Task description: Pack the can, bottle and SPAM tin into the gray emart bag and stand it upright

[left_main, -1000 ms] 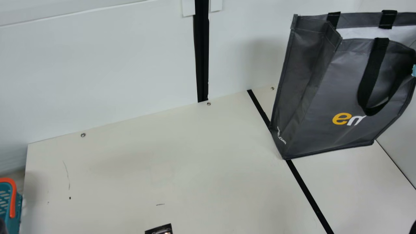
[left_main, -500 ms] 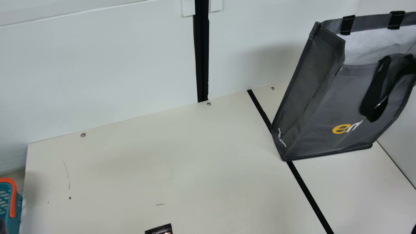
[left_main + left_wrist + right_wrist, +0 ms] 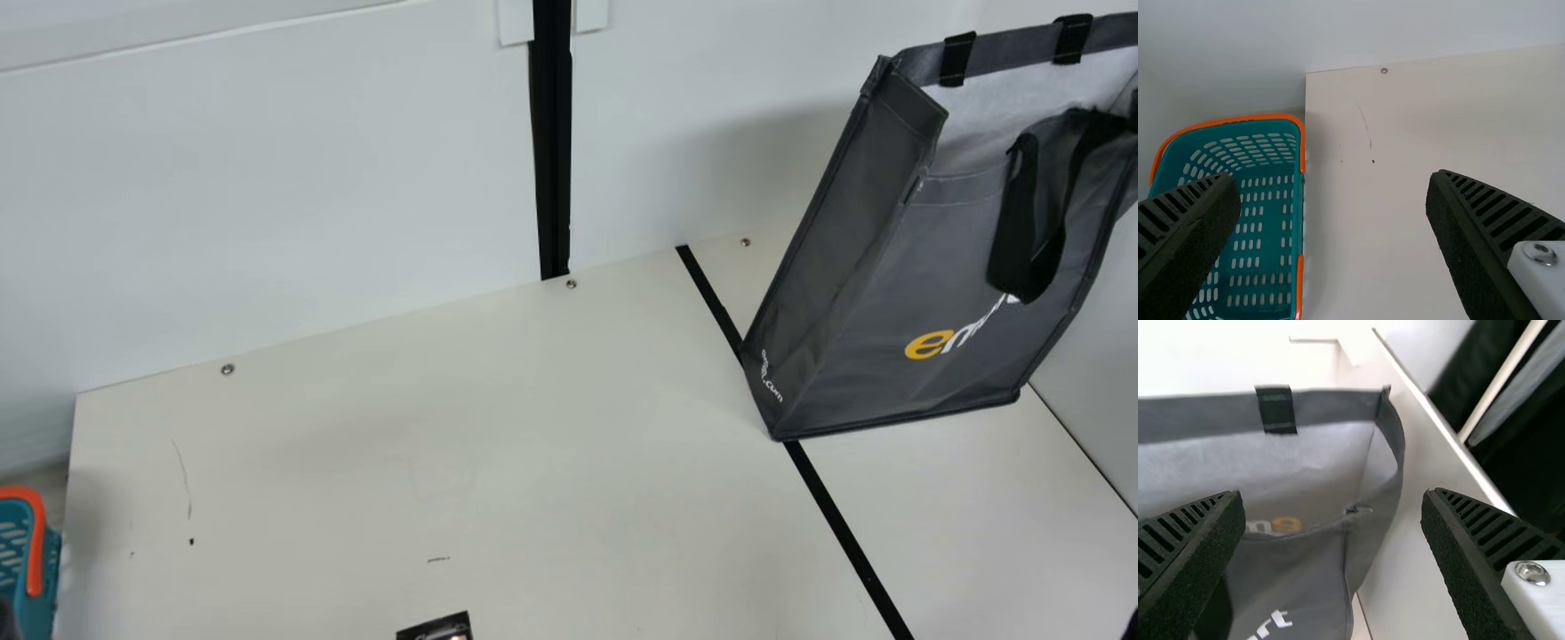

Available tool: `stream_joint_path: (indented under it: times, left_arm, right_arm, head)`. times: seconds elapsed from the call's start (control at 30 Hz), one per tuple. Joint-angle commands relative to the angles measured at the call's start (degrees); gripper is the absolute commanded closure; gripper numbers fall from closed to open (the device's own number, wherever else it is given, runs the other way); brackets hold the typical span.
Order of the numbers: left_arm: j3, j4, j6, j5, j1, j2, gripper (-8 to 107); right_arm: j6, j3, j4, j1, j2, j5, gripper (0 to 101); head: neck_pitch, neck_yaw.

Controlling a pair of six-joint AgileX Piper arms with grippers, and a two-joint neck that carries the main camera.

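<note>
Bag (image 3: 942,258) likely being stood upright
It leans just ahead of the right end effector (image 3: 1333,495), spread wide; left end effector (image 3: 1333,178) also spread. Next probably: pinch the rim (image 3: 1331,407), straighten.

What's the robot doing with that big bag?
It's busy with the tall gray fabric bag, whose bottom is on the cream table and whose top is open. The right pincer is at the bag's top, spread wide. The left pincer is open too, near a teal plastic basket. I can't tell if anything's packed.
</note>
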Motion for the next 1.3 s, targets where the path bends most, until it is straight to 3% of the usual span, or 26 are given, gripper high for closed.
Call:
stream_joint_path:
  times: [0.0, 0.23, 0.5, 0.83, 1.27]
  left_arm:
    - [0.0, 0.0, 0.0, 0.0, 0.0, 0.0, 9]
    - [0.0, 0.0, 0.0, 0.0, 0.0, 0.0, 9]
    - [0.0, 0.0, 0.0, 0.0, 0.0, 0.0, 9]
    - [0.0, 0.0, 0.0, 0.0, 0.0, 0.0, 9]
    - [0.0, 0.0, 0.0, 0.0, 0.0, 0.0, 9]
  right_arm:
    - [0.3, -2.2, 0.4, 0.2, 0.4, 0.4, 6]
    - [1.0, -8.3, 2.0, 1.1, 1.7, 2.0, 6]
    - [1.2, -10.8, 3.4, 4.1, 1.4, 2.0, 6]
    - [1.0, -7.5, 3.5, 11.7, -2.7, 2.0, 6]
    - [3.1, -2.8, -0.9, 25.9, -7.5, 2.0, 6]
  head:
    - [-1.3, -0.1]
    - [-1.3, -0.1]
    - [-1.3, -0.1]
    - [-1.3, -0.1]
    - [-1.3, -0.1]
